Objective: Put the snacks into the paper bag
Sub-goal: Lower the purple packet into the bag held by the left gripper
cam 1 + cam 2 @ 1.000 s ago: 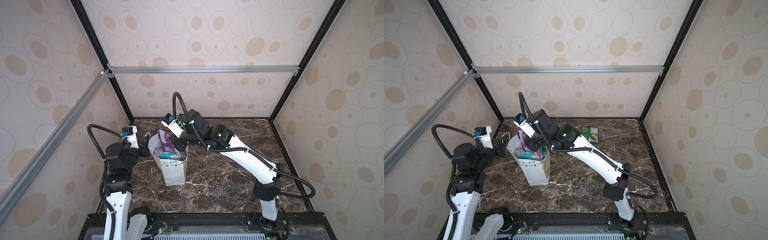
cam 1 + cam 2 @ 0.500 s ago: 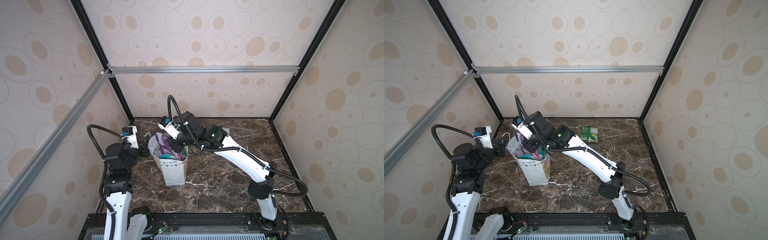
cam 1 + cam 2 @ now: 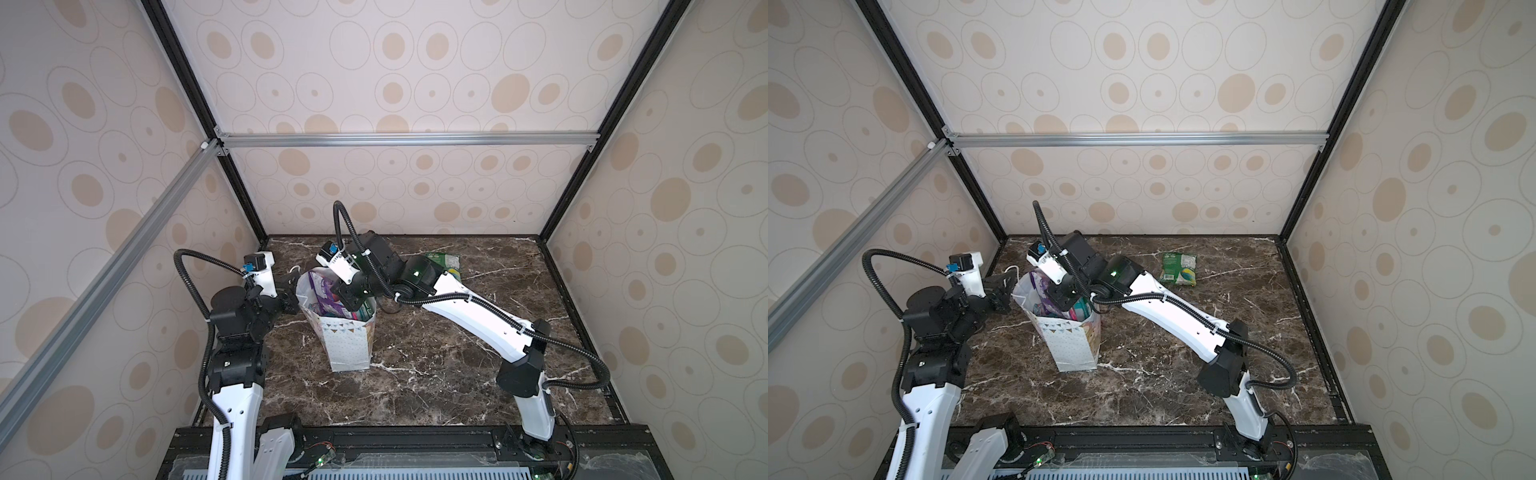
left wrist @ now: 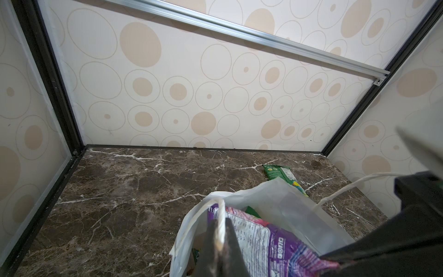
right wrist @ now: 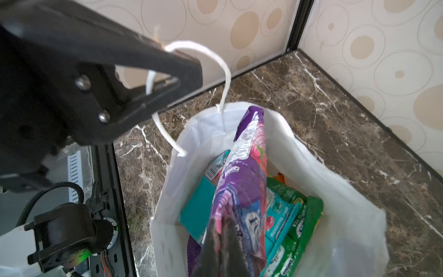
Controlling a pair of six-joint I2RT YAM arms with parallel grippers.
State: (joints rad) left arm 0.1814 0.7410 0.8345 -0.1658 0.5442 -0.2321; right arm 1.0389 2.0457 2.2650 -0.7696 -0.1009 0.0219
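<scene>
Right gripper [image 5: 221,229], clenched on a purple packet [image 5: 242,182] in the paper bag's [image 3: 347,345] mouth, should sink before releasing; left gripper [image 4: 220,237], nine o'clock, pinches the cord handle [image 5: 223,69].

2 high overviews, 2 closeups; shared bag [image 3: 349,345]

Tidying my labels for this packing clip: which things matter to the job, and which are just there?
Job: paper bag; its cord handle, pinched by left gripper; purple packet in right gripper; teal packet inside; green packet on the marble table.
Just there: aluminium rail; patterned walls.
</scene>
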